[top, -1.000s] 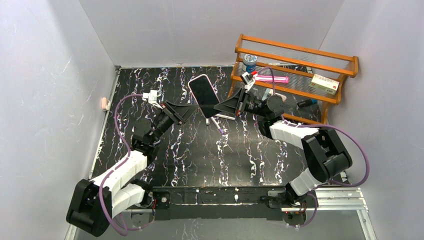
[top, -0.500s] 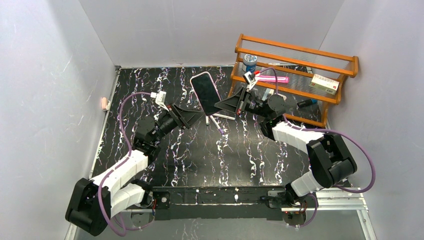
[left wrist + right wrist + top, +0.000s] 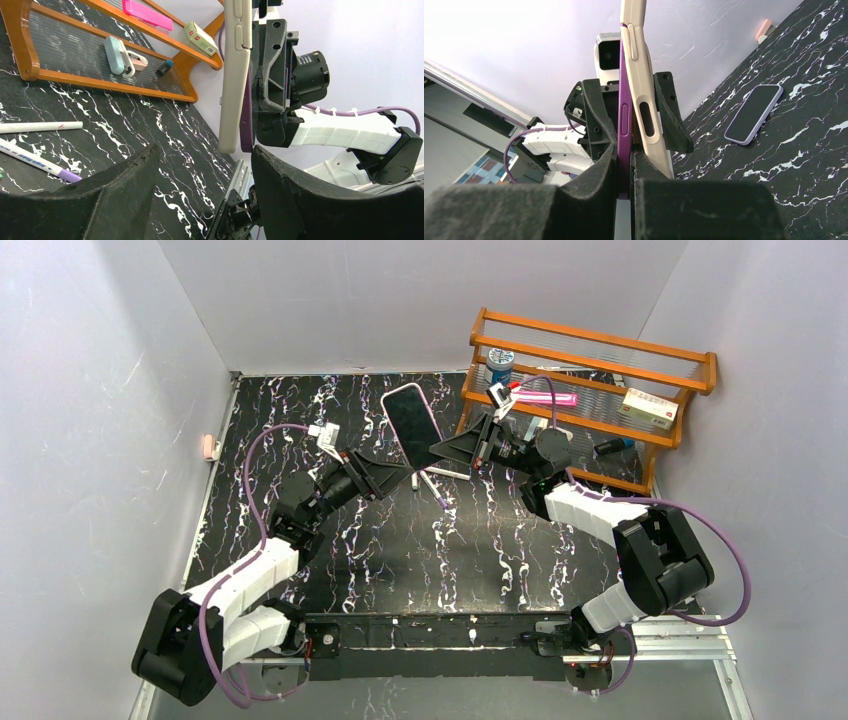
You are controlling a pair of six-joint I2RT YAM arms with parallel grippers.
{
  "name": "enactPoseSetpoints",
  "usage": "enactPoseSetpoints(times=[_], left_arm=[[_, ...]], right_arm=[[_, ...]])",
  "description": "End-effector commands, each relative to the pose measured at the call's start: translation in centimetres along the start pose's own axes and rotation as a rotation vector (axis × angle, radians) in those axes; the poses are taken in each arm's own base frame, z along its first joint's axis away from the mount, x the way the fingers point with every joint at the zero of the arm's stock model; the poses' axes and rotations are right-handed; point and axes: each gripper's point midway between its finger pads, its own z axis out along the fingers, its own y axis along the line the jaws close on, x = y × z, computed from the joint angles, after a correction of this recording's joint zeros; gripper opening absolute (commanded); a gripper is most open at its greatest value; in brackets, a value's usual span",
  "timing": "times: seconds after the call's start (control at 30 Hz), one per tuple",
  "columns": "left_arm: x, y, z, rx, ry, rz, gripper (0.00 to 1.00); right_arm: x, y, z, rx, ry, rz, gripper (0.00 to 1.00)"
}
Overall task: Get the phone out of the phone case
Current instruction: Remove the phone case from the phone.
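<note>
Left gripper (image 3: 400, 481): jaws spread and empty, low beside the raised handset, not touching it.
Phone (image 3: 412, 425): upright above the marbled table (image 3: 400, 560), its purple edge showing beside the cream case (image 3: 235, 75).
Pens (image 3: 40, 127): three lie on the table below.
Right gripper (image 3: 438, 452): clamped on the phone's lower end.
Rack (image 3: 596, 338): orange wood at far right, carrying small items.
Change: a second ago the left gripper sat narrower at the phone's edge. It has since backed off and widened.
</note>
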Motion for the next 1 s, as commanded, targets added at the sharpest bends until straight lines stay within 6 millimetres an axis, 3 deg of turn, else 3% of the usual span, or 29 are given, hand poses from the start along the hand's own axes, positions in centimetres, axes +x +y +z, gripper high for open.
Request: enactPoseSetpoints(times=[0.0,0.43,0.83,0.97], left_arm=[[-0.5,-0.4,0.5,0.015,-0.013,0.035,0.64],[-0.1,-0.7,0.4,0.032,0.004,0.07,0.64],[-1.0,-2.3,2.7,0.068,-0.004,0.068,0.64],[-1.7,-1.8,3.1,0.04,-0.045,0.04,0.61]], right_arm=[[-2.1,4.0,0.1,-0.102,-0.067,-0.127,0.01],[-2.3,4.2,0.1,-0.097,-0.072,-0.136,0.01],[-1.8,4.1,0.0,-0.103,-0.052,-0.124,0.01],[-1.3,4.0,-0.2,-0.107,-0.033,-0.109,0.01]])
